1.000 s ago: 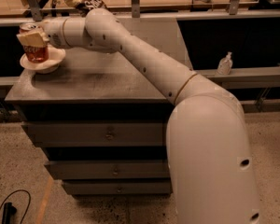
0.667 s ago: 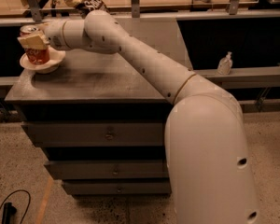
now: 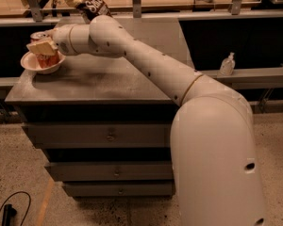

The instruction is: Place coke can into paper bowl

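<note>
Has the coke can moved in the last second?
Yes: the gripper has lowered the coke can slightly, deeper into the paper bowl, which stayed put.

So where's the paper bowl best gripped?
Pinch the paper bowl by its flared rim, from above, at the bare edge away from the arm: it looks too wide and shallow to span, and the tool, opening around the coke can, fills the other side.
</note>
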Tool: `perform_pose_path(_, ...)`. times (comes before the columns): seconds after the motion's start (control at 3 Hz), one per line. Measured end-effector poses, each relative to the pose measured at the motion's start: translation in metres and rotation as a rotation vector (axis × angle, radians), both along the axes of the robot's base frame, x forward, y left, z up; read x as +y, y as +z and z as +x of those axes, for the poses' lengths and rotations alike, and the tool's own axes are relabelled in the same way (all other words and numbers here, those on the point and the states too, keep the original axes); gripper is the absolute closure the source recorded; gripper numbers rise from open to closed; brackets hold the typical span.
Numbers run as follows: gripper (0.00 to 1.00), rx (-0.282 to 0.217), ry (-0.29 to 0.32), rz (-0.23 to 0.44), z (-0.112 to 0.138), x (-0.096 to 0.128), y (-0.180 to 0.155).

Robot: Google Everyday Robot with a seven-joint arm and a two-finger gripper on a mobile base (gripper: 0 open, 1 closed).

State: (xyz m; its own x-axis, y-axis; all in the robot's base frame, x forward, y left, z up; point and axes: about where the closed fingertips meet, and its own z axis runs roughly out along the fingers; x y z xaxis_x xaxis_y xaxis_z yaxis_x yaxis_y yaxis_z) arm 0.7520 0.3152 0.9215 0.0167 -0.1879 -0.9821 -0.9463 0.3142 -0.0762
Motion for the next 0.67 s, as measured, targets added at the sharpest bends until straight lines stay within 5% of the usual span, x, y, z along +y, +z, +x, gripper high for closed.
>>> perform_pose_path(0.33, 0.0, 0.001, -0.038, 0.011, 0.006, -0.02, 0.007)
perform_pose_path(0.67, 0.0, 0.027, -0.1, 0.047, 0.008, -0.062, 0.028)
